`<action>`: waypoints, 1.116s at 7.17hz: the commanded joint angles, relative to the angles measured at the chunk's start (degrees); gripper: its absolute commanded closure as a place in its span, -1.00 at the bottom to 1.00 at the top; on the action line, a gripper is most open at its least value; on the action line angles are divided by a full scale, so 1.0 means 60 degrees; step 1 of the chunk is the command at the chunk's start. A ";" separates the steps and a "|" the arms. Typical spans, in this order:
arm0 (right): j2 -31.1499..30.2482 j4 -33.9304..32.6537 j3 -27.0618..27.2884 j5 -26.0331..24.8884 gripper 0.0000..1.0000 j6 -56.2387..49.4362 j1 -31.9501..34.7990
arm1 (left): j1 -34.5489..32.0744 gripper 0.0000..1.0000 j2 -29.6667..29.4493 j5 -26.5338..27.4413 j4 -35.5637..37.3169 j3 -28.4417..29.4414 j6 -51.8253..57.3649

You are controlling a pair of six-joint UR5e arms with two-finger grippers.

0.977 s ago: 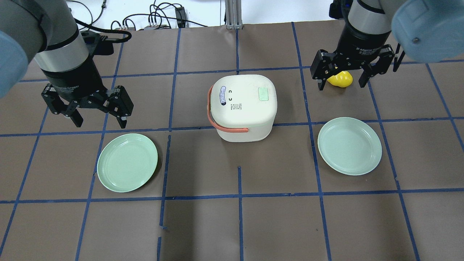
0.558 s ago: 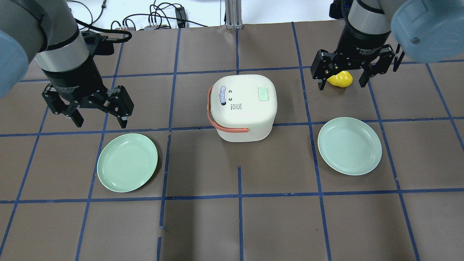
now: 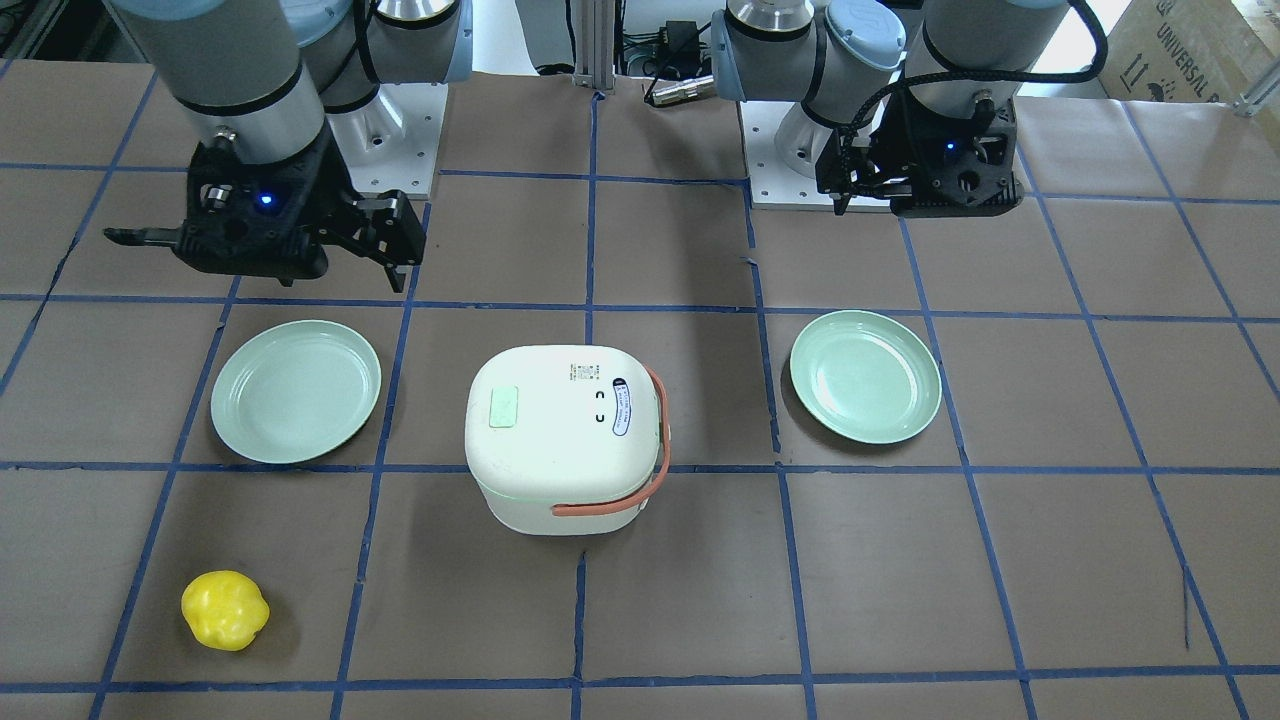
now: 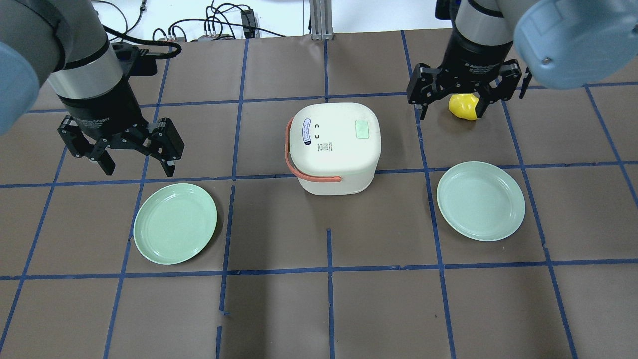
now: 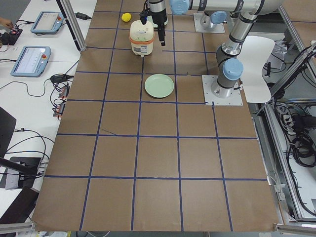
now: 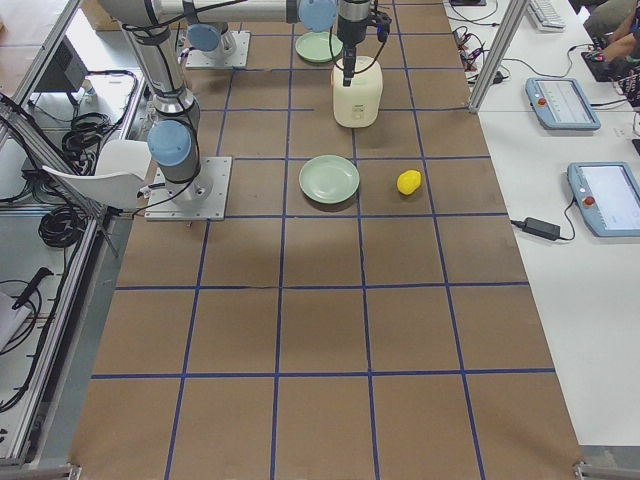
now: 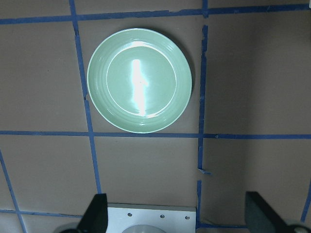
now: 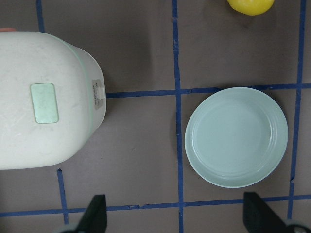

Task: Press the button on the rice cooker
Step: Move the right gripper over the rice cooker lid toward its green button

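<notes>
overhead: the rice cooker (image 4: 336, 147) sits lid shut in the middle of the surface, between two green plates, its orange handle (image 4: 294, 167) toward the left edge. the mint pad (image 4: 362, 129) on the lid is probably the button. the right pincer (image 4: 450, 110) hangs released, fingers spread wide, closer in than the right plate, well away from a yellow toy (image 4: 463, 106) toward the far right corner. the left pincer (image 4: 138, 169) is also released and empty, closer in than the left plate (image 4: 174, 223).

front-facing: both wrists point straight down, well above the surface, and neither touches the cooker.

side views: the pincers are too small to judge.

left wrist: only a plate and bare surface lie below, so this arm is not lined up.

right wrist: the pad lies off to one side, the right plate (image 8: 236, 137) almost beneath.

risks: with fingers spread this wide, a descent could straddle the small pad or land on bare lid, pressing nothing. an off-centre push near the lid edge might slide or tip the cooker. a low sideways move could knock the toy.
</notes>
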 commanded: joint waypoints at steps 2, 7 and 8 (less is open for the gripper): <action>0.0876 -0.0991 -0.0559 -0.0009 -0.84 0.0930 0.1397 | 0.0000 -1.00 0.0012 0.0000 0.0000 0.0000 0.0000; 0.1699 -0.1878 -0.0652 -0.0039 0.88 0.0769 0.1340 | 0.0000 -1.00 -0.0002 0.0000 0.0000 0.0000 0.0000; 0.1715 -0.1958 -0.0607 -0.0039 0.88 0.0769 0.1326 | 0.0000 -1.00 0.0012 0.0000 0.0000 0.0000 0.0000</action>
